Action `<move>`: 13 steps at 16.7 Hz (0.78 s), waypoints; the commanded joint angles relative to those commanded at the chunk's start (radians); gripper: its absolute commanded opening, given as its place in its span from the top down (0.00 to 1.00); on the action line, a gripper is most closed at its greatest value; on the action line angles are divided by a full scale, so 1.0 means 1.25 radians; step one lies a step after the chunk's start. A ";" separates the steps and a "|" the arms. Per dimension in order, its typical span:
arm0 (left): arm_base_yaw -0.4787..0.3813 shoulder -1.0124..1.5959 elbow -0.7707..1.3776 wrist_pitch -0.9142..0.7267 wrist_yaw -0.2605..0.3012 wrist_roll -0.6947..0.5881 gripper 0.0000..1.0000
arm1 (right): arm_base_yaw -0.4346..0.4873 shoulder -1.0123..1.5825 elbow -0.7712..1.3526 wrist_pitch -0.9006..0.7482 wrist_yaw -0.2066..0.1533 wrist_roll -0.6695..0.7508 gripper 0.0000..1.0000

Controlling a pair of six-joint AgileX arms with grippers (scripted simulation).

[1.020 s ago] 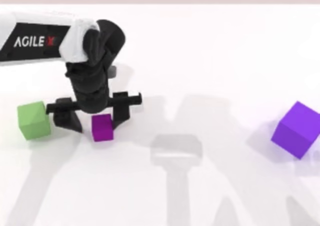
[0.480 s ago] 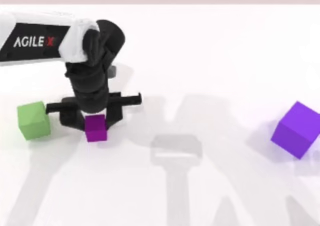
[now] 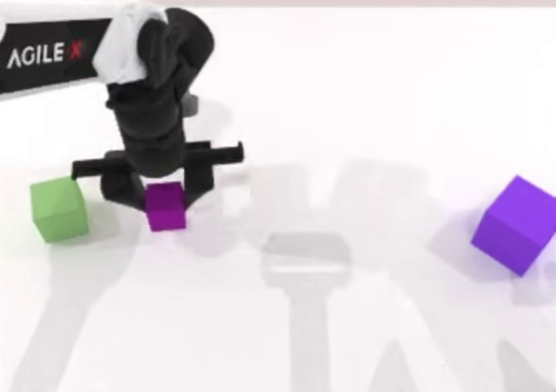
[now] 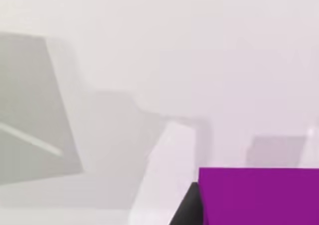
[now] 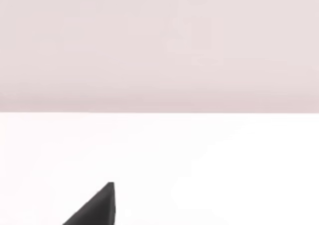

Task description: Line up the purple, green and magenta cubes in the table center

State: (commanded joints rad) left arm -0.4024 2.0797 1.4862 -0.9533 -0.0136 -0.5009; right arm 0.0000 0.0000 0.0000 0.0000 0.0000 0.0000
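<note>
My left gripper (image 3: pixel 163 197) is shut on the small magenta cube (image 3: pixel 165 207), holding it a little above the white table, left of the table center (image 3: pixel 295 162). In the left wrist view the magenta cube (image 4: pixel 259 197) fills the space beside one dark finger (image 4: pixel 188 209). The light green cube (image 3: pixel 59 208) rests on the table just left of the gripper, apart from it. Alone at the far right sits the large purple cube (image 3: pixel 518 225). My right gripper (image 5: pixel 99 210) shows only as a dark tip in its own wrist view, over bare table.
Grey shadows of the arms fall across the white tabletop (image 3: pixel 304 262) in the middle and front. The table's far edge (image 3: pixel 347 8) runs along the back, and the left arm's white link (image 3: pixel 61 57) reaches in from the left.
The left gripper's fingers closed from either side onto the magenta cube. Arm and cube then shifted slightly left and toward the back, the cube rising off the table.
</note>
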 joint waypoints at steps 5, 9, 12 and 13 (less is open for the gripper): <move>0.008 -0.043 0.065 -0.105 0.000 0.001 1.00 | 0.000 0.000 0.000 0.000 0.000 0.000 0.00; 0.002 -0.039 0.065 -0.105 0.000 0.001 1.00 | 0.000 0.000 0.000 0.000 0.000 0.000 0.00; -0.046 0.001 0.121 -0.138 -0.001 -0.039 1.00 | 0.000 0.000 0.000 0.000 0.000 0.000 0.00; -0.075 0.024 0.156 -0.157 -0.002 -0.063 1.00 | 0.000 0.000 0.000 0.000 0.000 0.000 0.00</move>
State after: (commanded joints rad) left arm -0.4959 2.1101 1.6814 -1.1497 -0.0156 -0.5793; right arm 0.0000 0.0000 0.0000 0.0000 0.0000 0.0000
